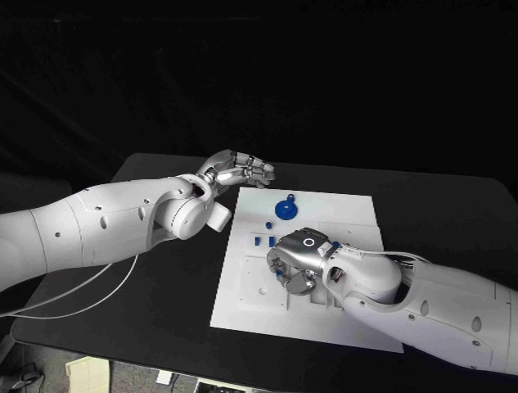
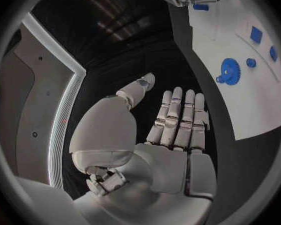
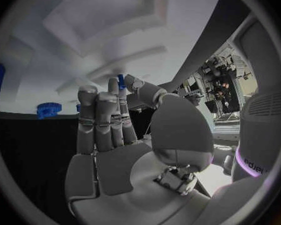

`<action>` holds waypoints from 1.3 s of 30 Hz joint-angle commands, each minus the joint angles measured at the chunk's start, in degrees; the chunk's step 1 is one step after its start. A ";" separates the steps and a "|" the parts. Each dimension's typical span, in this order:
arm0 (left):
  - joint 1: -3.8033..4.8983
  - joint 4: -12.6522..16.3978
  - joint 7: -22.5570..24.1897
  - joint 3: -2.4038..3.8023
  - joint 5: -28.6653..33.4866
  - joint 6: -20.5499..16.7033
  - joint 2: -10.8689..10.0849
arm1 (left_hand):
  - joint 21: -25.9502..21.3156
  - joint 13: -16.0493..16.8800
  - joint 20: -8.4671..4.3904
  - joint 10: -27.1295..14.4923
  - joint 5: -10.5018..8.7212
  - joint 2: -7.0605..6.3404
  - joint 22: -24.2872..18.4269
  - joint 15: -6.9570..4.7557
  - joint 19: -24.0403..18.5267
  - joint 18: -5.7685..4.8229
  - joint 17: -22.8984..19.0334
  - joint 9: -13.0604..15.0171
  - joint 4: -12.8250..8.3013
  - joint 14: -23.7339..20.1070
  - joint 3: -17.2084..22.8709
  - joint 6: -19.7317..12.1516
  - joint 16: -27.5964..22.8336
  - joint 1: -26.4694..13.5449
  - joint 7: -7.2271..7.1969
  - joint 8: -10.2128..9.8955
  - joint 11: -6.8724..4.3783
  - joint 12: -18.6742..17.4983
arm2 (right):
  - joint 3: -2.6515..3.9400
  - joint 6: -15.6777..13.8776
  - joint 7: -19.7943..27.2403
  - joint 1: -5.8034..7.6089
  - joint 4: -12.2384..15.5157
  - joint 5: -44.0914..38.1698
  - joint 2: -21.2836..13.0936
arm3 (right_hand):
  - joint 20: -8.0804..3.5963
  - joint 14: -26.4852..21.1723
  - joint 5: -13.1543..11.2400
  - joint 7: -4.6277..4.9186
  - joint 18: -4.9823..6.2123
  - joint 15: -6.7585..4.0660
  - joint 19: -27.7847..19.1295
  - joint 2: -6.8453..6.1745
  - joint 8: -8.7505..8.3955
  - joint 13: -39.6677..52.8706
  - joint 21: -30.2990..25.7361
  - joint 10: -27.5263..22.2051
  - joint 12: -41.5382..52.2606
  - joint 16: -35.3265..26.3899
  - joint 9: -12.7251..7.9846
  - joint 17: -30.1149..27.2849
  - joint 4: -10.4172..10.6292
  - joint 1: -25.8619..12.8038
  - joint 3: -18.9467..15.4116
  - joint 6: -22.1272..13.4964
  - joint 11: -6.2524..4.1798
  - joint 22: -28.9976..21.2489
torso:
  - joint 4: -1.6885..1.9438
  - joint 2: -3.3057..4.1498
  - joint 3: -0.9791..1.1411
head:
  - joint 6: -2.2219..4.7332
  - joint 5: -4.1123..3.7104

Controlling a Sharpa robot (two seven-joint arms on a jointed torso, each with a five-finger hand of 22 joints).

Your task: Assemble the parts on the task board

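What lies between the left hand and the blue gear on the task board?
In the head view, a strip of dark table and bare white task board separate the left hand from the blue gear.

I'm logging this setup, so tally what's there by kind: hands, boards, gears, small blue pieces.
Silver hands: 2, left hand, right hand
White task board: 1
Blue gear: 1
Small blue pieces lying clear of hands: 3
Small blue piece pinched by right hand: 1
Total: 8
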 commanded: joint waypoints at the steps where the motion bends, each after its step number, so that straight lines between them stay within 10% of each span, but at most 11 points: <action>1: 0.06 0.23 0.54 0.05 0.38 0.47 0.00 | -0.26 -0.09 0.30 0.22 0.25 0.42 0.07 0.08 0.27 0.63 0.08 -0.09 0.19 0.37 0.00 0.07 0.28 0.17 0.18 0.35 -0.01 0.09 | -0.34 3.22 0.20 -0.30 -0.24 0.36 -0.01 | -0.71 -1.42 0.48 0.18 2.68 -0.82 0.25 0.08 0.15 0.09 0.24 0.14 -0.16 0.24 0.07 -0.18 0.07 0.03 -0.03 0.27 0.05 1.24 | -0.03 -0.03 -0.01 | -0.04 0.00; 13: 0.07 0.25 0.46 0.05 0.38 0.51 -0.19 | -0.29 -0.11 0.31 0.23 0.24 0.40 0.09 0.09 0.27 0.64 0.08 -0.10 0.20 0.37 -0.02 0.05 0.27 0.15 0.18 0.34 0.00 0.08 | -0.35 0.76 1.00 -0.29 -0.02 3.10 -0.96 | -0.40 -2.04 6.67 3.06 2.68 1.95 -0.87 -1.45 -3.89 -1.90 1.46 -7.81 -3.86 1.50 -1.46 -1.15 -2.56 -4.56 -9.19 -6.20 2.93 1.14 | -0.09 -0.06 0.04 | 0.00 -0.04; 27: 0.06 -0.06 0.45 0.05 0.38 0.64 -0.25 | -0.33 -0.14 0.31 0.25 0.23 0.40 0.11 0.09 0.28 0.65 0.08 -0.12 0.20 0.37 -0.03 0.04 0.25 0.14 0.19 0.35 0.00 0.07 | 0.10 -6.38 1.10 0.50 4.97 5.14 -5.49 | -0.61 -2.55 6.49 4.36 2.68 3.33 -0.74 -3.39 -5.42 -4.71 1.05 -12.48 -3.59 2.61 -2.47 -2.25 -1.58 -3.96 -12.92 -9.24 4.38 0.48 | -0.11 -0.08 0.06 | 0.41 -0.41; 39: 0.06 -0.23 0.47 0.05 0.40 0.77 -0.24 | -0.34 -0.15 0.31 0.26 0.23 0.41 0.12 0.09 0.28 0.65 0.08 -0.13 0.20 0.38 -0.03 0.03 0.25 0.14 0.19 0.35 0.00 0.07 | 5.01 -2.40 3.64 3.51 9.08 13.55 -11.76 | -0.66 -2.46 6.31 4.32 2.68 2.84 -0.36 -3.50 -5.28 -4.97 1.06 -10.84 -2.91 3.22 -2.64 -2.64 -0.78 -2.05 -11.59 -9.11 3.86 0.45 | -0.11 -0.05 0.07 | 1.27 -1.27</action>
